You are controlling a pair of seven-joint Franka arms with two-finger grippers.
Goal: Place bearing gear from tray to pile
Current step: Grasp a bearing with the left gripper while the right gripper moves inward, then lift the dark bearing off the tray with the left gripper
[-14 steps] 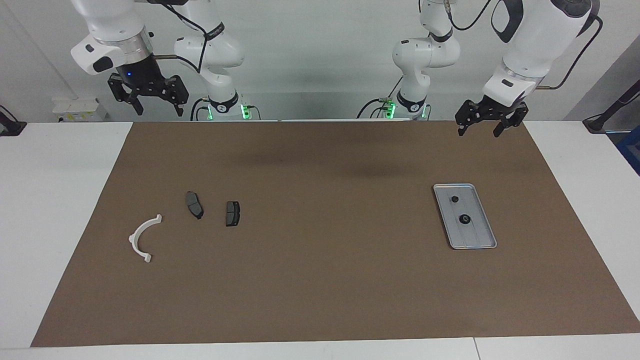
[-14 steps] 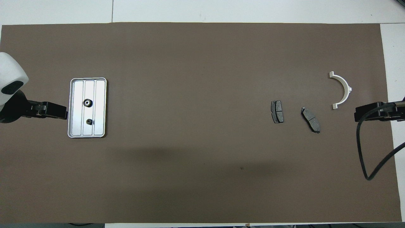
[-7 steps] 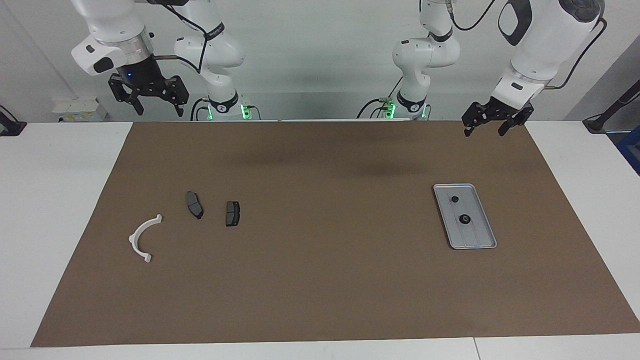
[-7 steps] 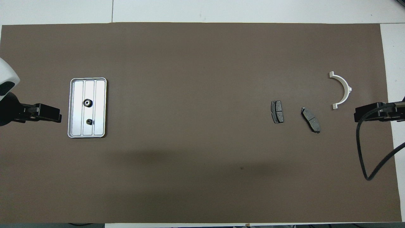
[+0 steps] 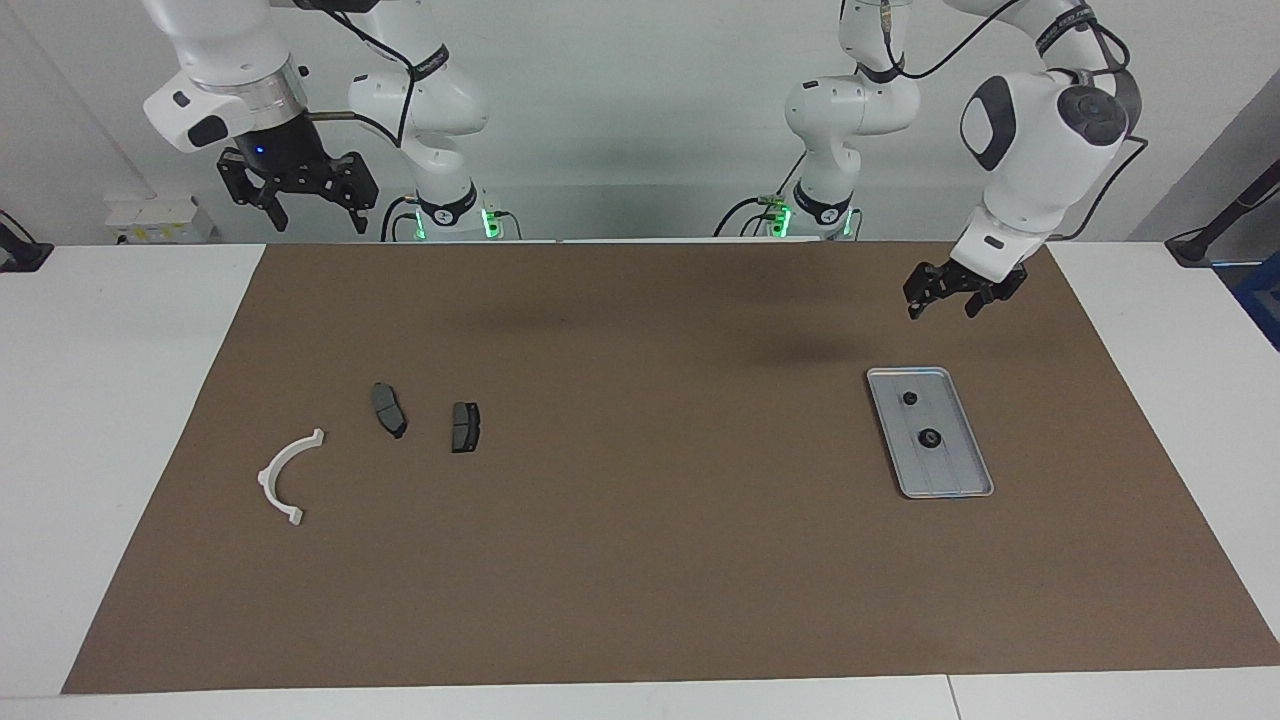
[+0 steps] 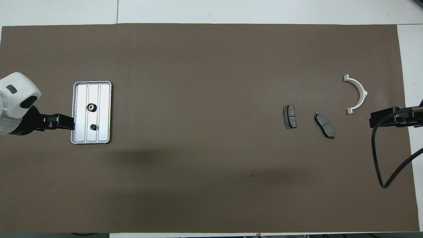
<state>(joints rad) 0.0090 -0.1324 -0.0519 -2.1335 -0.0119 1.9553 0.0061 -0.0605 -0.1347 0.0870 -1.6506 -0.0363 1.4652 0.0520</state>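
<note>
The silver tray lies on the brown mat toward the left arm's end. Two small black bearing gears sit in it: a larger toothed one and a smaller one. My left gripper hangs open in the air, over the mat at the tray's rim, holding nothing. The pile lies toward the right arm's end: a white curved bracket and two dark brake pads. My right gripper waits open, raised over the mat's edge.
The brown mat covers most of the white table. A black cable loops down from the right arm over the mat's corner. The brake pads lie apart from each other.
My left gripper has come lower and closer to the tray's rim. The right arm has barely moved. The parts lie where they were.
</note>
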